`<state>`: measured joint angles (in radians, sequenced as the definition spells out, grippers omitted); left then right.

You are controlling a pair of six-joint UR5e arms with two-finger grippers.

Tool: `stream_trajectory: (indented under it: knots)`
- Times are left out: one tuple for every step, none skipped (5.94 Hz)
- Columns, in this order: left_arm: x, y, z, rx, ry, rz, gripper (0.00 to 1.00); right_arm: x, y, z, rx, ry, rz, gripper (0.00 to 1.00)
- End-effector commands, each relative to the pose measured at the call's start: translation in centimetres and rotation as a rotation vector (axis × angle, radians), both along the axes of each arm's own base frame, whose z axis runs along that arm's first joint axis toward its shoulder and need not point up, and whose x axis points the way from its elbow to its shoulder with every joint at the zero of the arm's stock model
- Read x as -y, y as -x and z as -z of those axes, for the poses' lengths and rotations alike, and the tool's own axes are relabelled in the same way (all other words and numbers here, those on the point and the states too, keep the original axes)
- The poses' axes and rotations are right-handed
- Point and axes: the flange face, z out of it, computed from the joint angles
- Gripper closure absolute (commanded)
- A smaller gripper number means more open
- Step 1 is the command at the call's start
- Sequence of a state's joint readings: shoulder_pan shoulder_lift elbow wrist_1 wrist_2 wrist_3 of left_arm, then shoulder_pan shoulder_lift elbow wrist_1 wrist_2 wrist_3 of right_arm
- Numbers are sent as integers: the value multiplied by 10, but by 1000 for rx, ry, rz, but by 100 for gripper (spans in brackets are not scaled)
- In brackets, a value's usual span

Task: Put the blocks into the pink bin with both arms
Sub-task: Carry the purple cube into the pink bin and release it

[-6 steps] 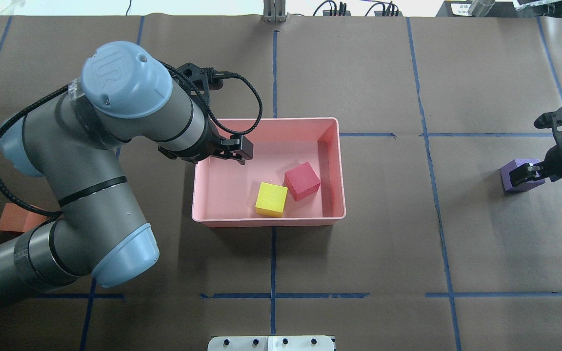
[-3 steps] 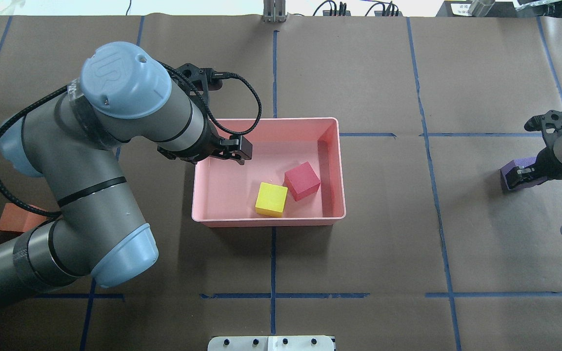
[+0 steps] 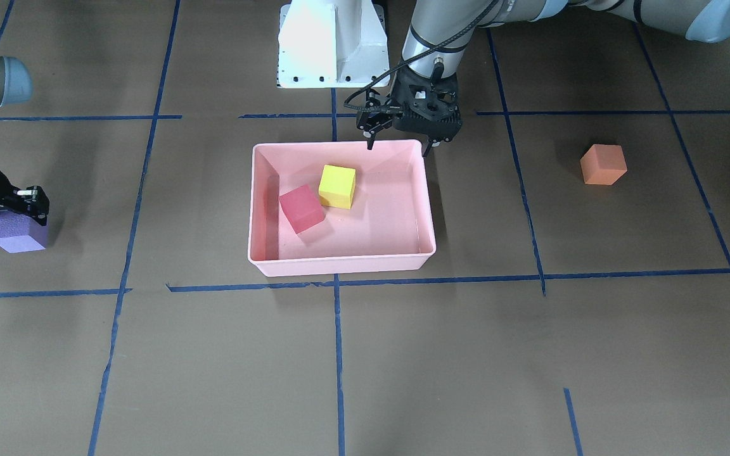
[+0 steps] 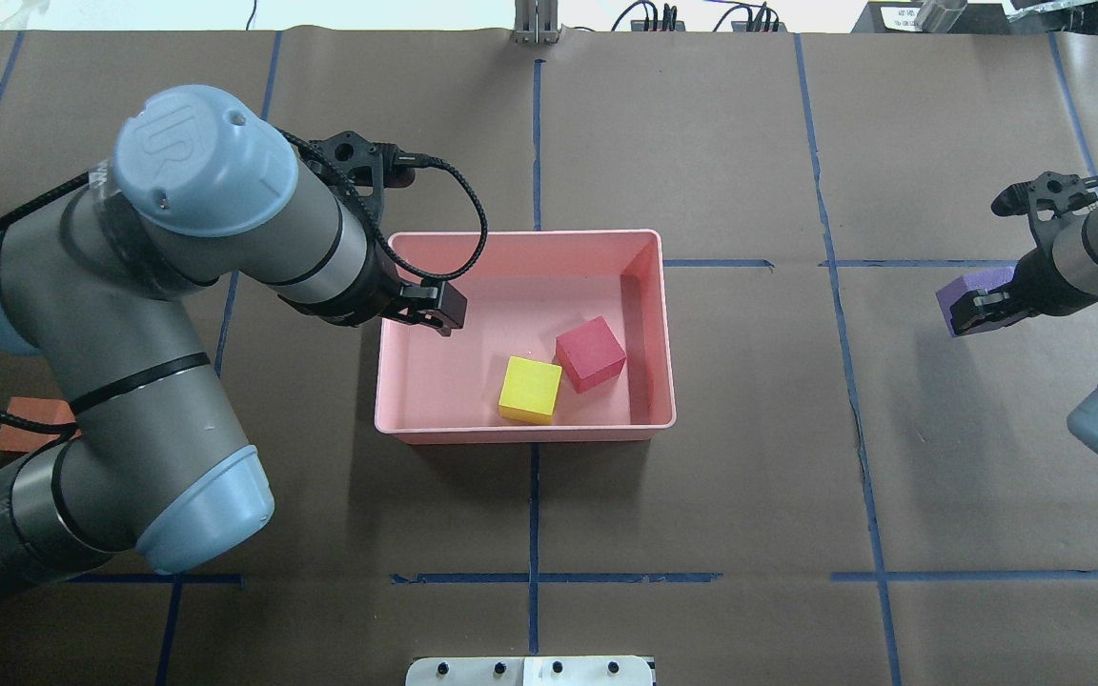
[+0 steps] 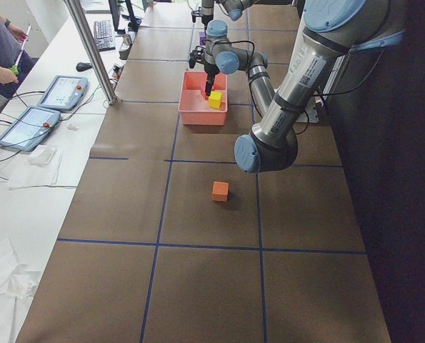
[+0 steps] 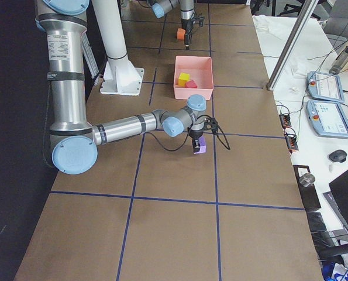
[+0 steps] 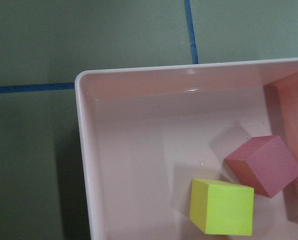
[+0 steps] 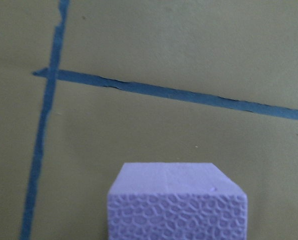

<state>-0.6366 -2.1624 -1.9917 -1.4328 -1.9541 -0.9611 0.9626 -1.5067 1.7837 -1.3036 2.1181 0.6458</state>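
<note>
The pink bin (image 4: 522, 433) sits mid-table and holds the yellow block (image 4: 530, 388) and the red block (image 4: 591, 353); both also show in the left wrist view, yellow (image 7: 222, 207) and red (image 7: 264, 165). My left gripper (image 4: 433, 311) hangs open and empty over the bin's left end; the front view (image 3: 400, 147) shows its fingers spread. The orange block (image 3: 602, 164) lies on the table on my left, half hidden by the left arm in the overhead view (image 4: 23, 431). My right gripper (image 4: 980, 307) is shut on the purple block (image 4: 968, 288) far to the right, low over the table (image 8: 178, 202).
The white pedestal (image 3: 333, 44) stands at the robot-side edge behind the bin. Blue tape lines cross the brown table cover. A metal post (image 5: 91, 50), tablets and an operator are at the far side in the left view.
The right gripper has carried the purple block left and farther from the robot. The left arm has drawn back slightly left, its gripper still over the bin's left edge.
</note>
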Motion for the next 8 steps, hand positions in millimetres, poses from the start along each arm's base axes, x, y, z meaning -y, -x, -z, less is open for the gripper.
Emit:
stream_trajectory:
  knots:
    - [14,49,-39,97,-177,-127,0,24,20,130,11,67,-52,72]
    - [34,84,-79,137,-230,-218,0,38,40,197,12,109,-78,72]
    - [53,132,-129,166,-258,-287,0,33,71,241,37,153,-110,72]
    - [61,166,-170,187,-249,-325,0,23,99,275,73,188,-137,72]
    - [58,201,-215,201,-230,-347,0,11,134,310,101,229,-163,72]
    - [55,228,-264,174,-226,-346,0,7,173,342,105,247,-192,71]
    - [53,248,-314,172,-217,-324,0,2,222,372,90,265,-231,70]
    - [39,260,-345,174,-200,-313,0,-3,276,402,75,292,-256,66]
